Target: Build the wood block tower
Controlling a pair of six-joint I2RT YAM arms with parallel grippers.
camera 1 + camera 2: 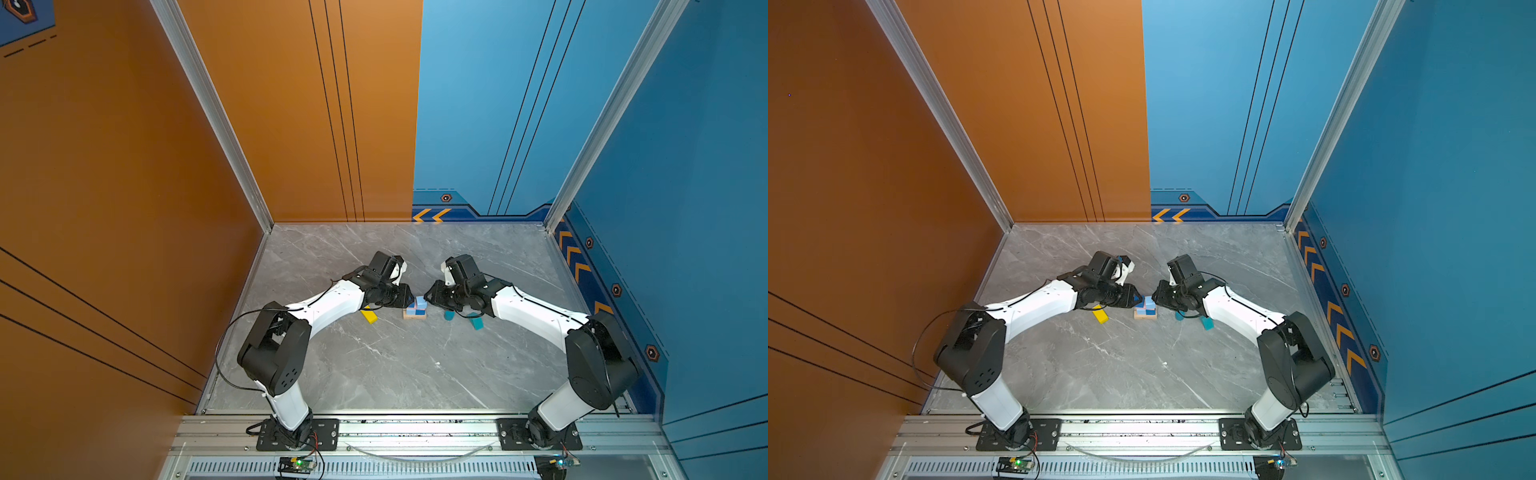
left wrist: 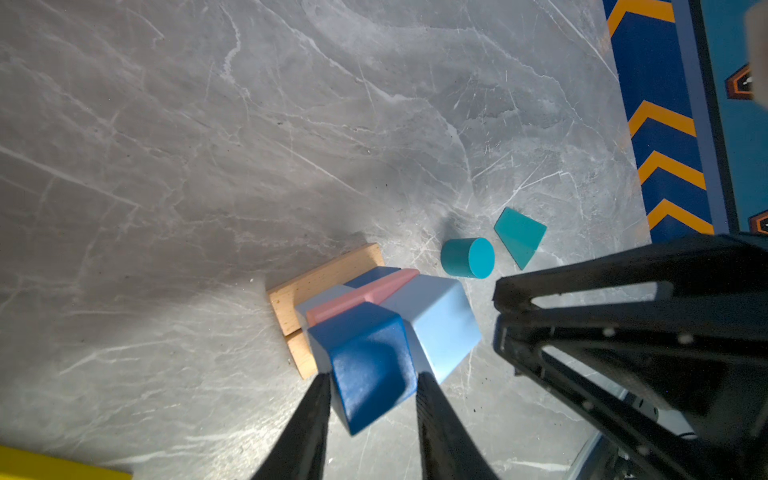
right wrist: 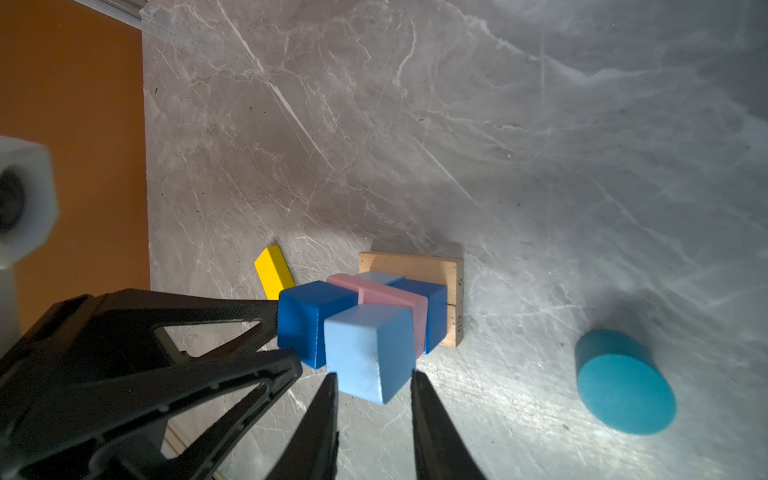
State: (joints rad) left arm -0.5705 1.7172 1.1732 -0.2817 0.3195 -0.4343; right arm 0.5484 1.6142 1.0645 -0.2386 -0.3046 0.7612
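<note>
**Item:** tower (image 1: 415, 309), part-built, standing mid-table (image 1: 395, 365) between the two arms in both top views.

**Layers, bottom up:**
- Two tan planks (image 2: 328, 270) are laid side by side.
- A lower pair of blue cubes, one light and one dark, is set on the planks.
- A pink slab (image 3: 386, 297) is laid across that pair.
- On top, a dark blue cube (image 2: 365, 357) and a light blue cube (image 3: 370, 349) are set close beside each other.

**Left gripper** (image 2: 374, 374): seen at tower-top height on the left side. The dark blue cube is seated well between its fingers. A black finger is laid against each of two opposite faces, so the cube is pinched while it rests on the slab.

**Right gripper** (image 3: 374, 372): seen opposite, on the right side. Only the near end of the light blue cube lies between its fingertips. Whether the pads touch it cannot be told, so neither a spread nor a pinch is recorded.

**Loose pieces:**
- A yellow bar (image 1: 369, 314) lies flat on the table just left of the tower, partly under the left gripper.
- A teal cylinder (image 2: 467, 257) stands on its end right of the tower.
- A teal prism (image 2: 519, 235) lies near the cylinder but apart from it. Both are partly covered by the right arm in the top views.
</note>
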